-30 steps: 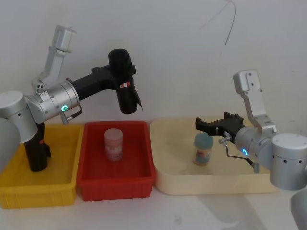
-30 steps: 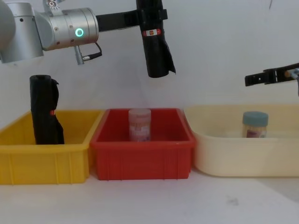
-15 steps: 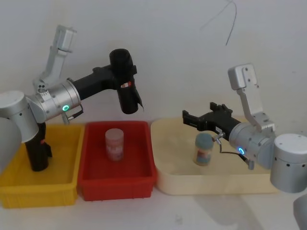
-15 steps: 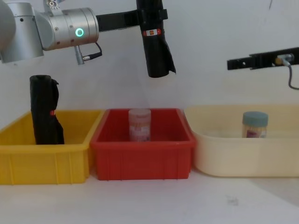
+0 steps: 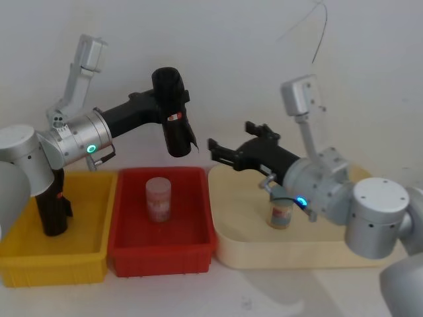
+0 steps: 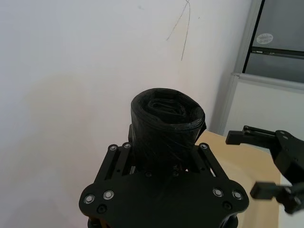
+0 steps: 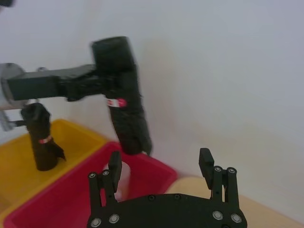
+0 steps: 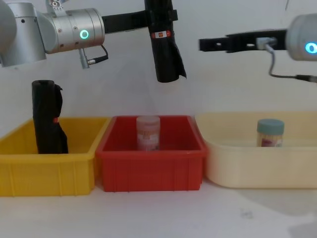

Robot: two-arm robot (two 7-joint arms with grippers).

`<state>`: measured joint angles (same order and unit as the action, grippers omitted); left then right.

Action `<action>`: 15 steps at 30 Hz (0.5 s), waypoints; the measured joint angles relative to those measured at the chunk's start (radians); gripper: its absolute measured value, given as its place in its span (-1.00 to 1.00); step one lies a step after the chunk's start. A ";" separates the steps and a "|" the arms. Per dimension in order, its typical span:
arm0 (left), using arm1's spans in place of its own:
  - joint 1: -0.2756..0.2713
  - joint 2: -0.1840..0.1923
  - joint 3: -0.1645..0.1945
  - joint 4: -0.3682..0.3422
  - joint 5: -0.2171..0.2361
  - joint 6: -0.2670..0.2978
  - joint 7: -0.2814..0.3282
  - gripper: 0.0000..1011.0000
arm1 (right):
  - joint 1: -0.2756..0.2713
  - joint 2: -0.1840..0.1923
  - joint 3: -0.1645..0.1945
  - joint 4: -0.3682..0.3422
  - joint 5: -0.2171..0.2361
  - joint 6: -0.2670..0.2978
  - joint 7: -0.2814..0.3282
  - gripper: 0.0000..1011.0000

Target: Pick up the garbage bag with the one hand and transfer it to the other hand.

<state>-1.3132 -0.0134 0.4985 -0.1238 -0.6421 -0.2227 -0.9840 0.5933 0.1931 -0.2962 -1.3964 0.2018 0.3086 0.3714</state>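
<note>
White wall stands behind everything, and against it the garbage bag point(image 5: 174, 122) hangs upright in the air. It is clamped near its upper end between the closed fingers of the left gripper point(image 5: 170, 105). The red-and-white label sits just under that grip, and the flared flap hangs at the bottom, well below it. Ahead of the bag's lower half is the right gripper point(image 5: 215, 150), pointed at it. Its fingers are spread wide with nothing between them, and a clear gap lies between its fingertips and the roll.

The step in hand looks like the approach for the handover. To do it well, the right gripper should:

- come in level, with the roll centred between its fingers;
- take the firm body below the label rather than the loose flap, which would likely fold or slip;
- stay clear of the left gripper's fingers above.

The left gripper should open only once the right has closed firmly, or the roll may drop.

Below both grippers sit a yellow bin point(image 5: 86, 254) holding a second black roll point(image 5: 49, 208), a red bin point(image 5: 158, 261) with a pale jar point(image 5: 158, 198), and a cream tray point(image 5: 264, 251) with a teal-lidded jar point(image 8: 270, 132).
</note>
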 joint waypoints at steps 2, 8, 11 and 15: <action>0.000 0.000 0.000 0.000 0.000 0.000 0.000 -0.16 | 0.013 -0.008 -0.019 0.018 -0.009 -0.027 0.009 0.98; 0.000 0.000 0.000 0.000 0.000 0.000 0.000 -0.16 | 0.049 -0.027 -0.068 0.074 -0.042 -0.094 0.019 0.98; 0.000 0.000 0.000 0.000 0.000 0.000 0.000 -0.16 | 0.068 -0.038 -0.093 0.109 -0.060 -0.126 0.019 0.98; 0.000 0.000 0.000 0.000 0.000 0.000 0.000 -0.16 | 0.091 -0.054 -0.116 0.150 -0.078 -0.155 0.018 0.98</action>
<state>-1.3131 -0.0133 0.4984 -0.1238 -0.6421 -0.2226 -0.9839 0.6842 0.1395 -0.4124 -1.2464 0.1234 0.1535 0.3890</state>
